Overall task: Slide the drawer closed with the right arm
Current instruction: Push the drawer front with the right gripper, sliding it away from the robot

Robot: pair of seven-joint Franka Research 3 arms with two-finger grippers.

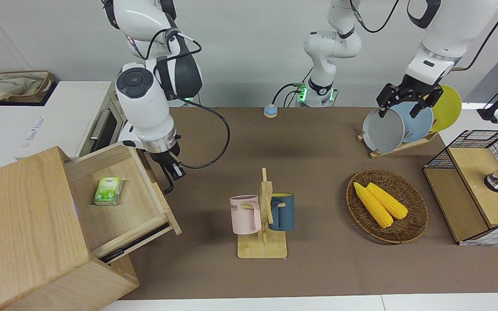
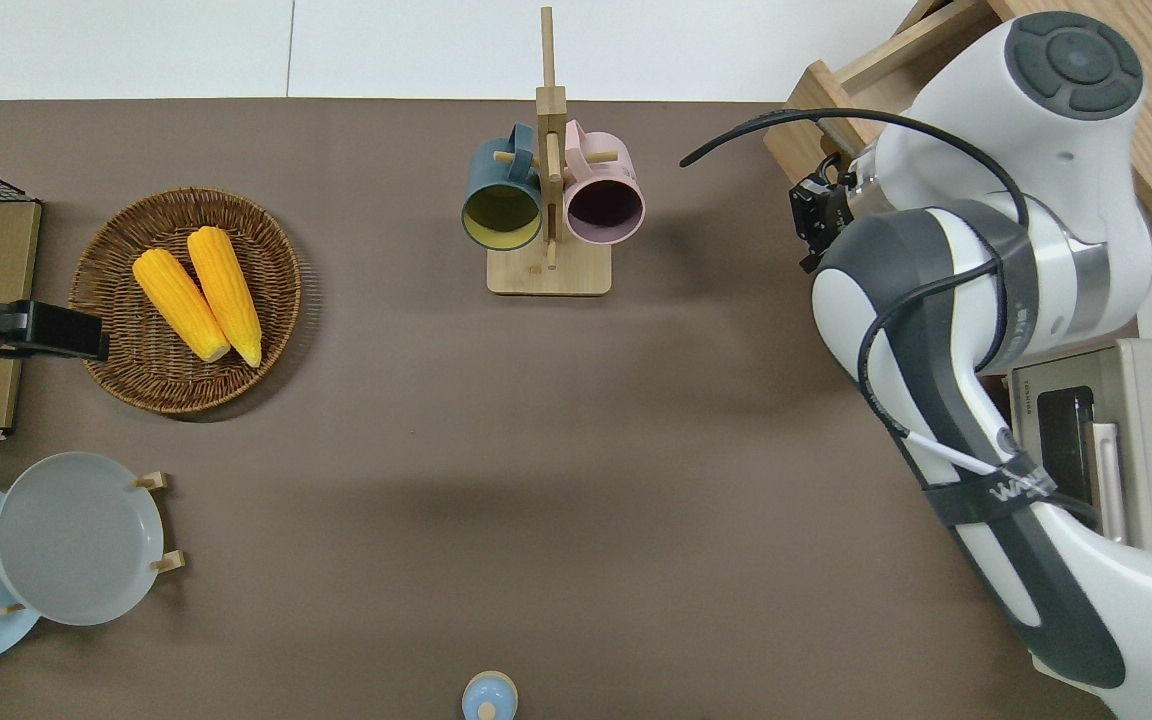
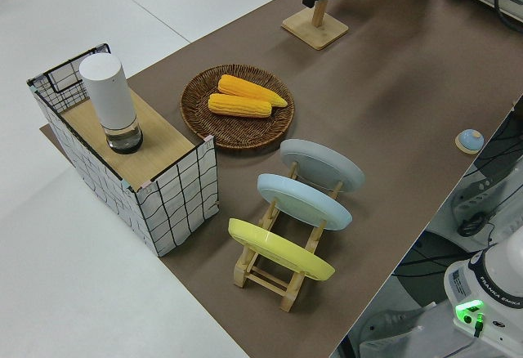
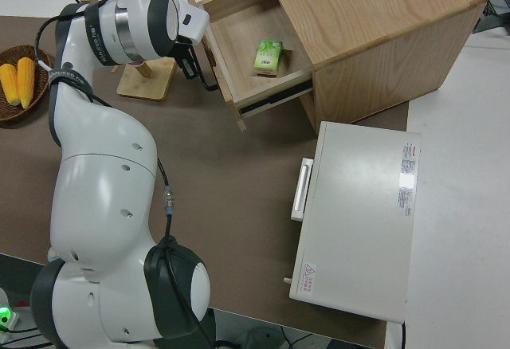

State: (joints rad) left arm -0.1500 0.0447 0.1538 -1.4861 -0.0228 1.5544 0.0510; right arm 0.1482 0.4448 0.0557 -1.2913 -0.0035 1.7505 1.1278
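The drawer [image 1: 115, 216] is seen pulled well out of its pale-wood box [image 1: 24, 224], which stands toward the right arm's end of the table from the mug rack [image 1: 263, 242]. A green carton [image 1: 108, 190] lies inside the drawer. The right gripper [image 1: 173, 169] is held just at the front panel, close above the black loop handle [image 1: 170, 186]; its jaws are together. The left gripper [image 1: 407, 101] is parked, with its fingers [image 1: 383, 111] apart.

The closing push is judged already under way. It is best made with the gripper set flat against the front panel near its middle, beside the handle, so that the drawer is not twisted on its runners. The push should be directed along the drawer's own line into the box, which sits askew to the table edge. The arm's dangling cable should be kept out of the gap.

One drawer, one box and one carton are counted, with one white oven [image 1: 37, 121] nearer to the robots than the box. Two mugs are hung on the mug rack: one pink [image 1: 245, 214], one dark blue [image 1: 282, 211]. Nearer to the robots than the mug rack, one small blue button [image 1: 270, 110] is seen. Toward the left arm's end from the mug rack, one basket [image 1: 419, 216] holds two corn cobs [image 1: 381, 205]. Three plates [image 1: 383, 129] stand in one holder, and one wire-mesh box [image 1: 469, 172] is counted.
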